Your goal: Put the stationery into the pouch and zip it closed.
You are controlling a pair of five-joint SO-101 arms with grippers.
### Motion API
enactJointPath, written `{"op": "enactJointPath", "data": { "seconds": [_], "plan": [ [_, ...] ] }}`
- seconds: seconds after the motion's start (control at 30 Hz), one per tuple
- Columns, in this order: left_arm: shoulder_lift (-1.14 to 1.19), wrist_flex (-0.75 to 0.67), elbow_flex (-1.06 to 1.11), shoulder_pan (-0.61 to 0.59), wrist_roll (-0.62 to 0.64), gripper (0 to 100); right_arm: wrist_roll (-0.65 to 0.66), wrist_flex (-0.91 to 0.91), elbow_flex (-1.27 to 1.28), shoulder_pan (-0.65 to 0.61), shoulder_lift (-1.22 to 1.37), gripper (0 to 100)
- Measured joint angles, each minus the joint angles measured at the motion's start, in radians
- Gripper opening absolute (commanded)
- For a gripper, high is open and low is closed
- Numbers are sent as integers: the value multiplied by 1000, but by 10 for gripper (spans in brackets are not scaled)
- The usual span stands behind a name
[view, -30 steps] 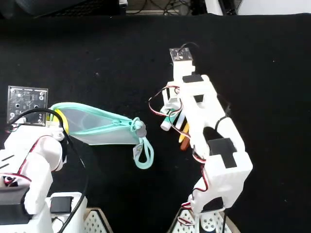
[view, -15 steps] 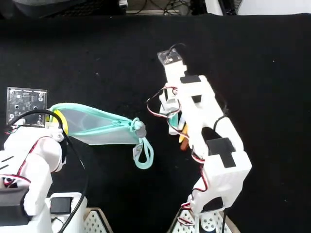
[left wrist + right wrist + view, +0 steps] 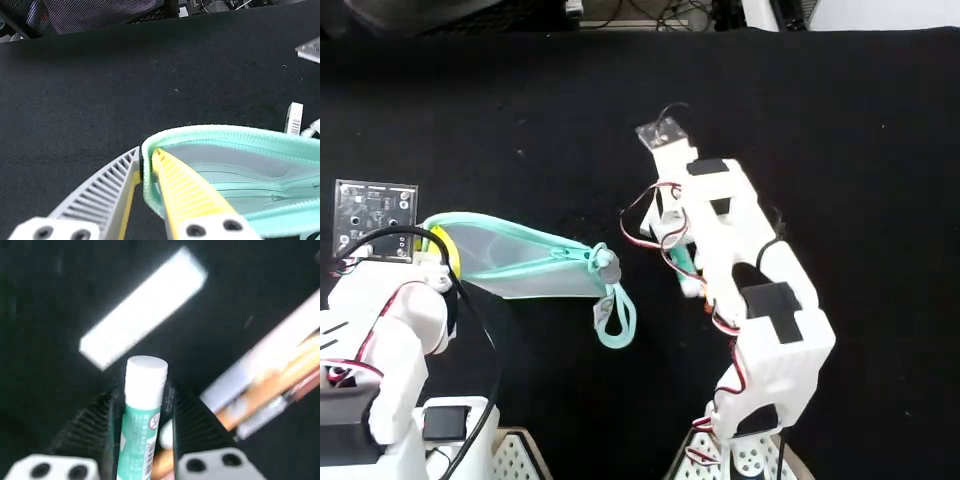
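- We find the high view lit evenly and diffusely from above; the black tabletop point(image 3: 880, 150) absorbs the light and reads as one uniform dark field.
- The white shell of the right arm point(image 3: 790, 350) appears very bright, close to clipping against that cloth.
- In the left wrist view, the pouch point(image 3: 235, 170) is softly lit, with gentle grey shading inside its translucent wall.
- In the right wrist view, the glue stick point(image 3: 145, 385) cap is bright and fairly crisp; the white block point(image 3: 145, 305) and pens point(image 3: 270, 375) beyond it are smeared and out of focus.
- In both wrist views, we see the jaws enlarged and splayed, a wide-angle distortion.
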Motion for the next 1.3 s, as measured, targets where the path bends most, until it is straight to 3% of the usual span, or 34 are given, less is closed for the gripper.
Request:
{"op": "enactJointPath", "data": {
  "seconds": [0.2, 0.43, 0.8, 1.1, 1.3],
  "plan": [
    [-2, 0, 0, 0, -2, 43, 91, 190, 0, -44, 17, 36],
    [-2, 0, 0, 0, -2, 43, 149, 209, -31, -61, 86, 208],
    [-2, 0, 0, 0, -2, 43, 176, 199, -31, -64, 92, 74],
    [-2, 0, 0, 0, -2, 43, 176, 195, -14, -92, 66, 199],
    [-2, 0, 0, 0, -2, 43, 176, 181, -3, -106, 57, 44]
  ]
}}
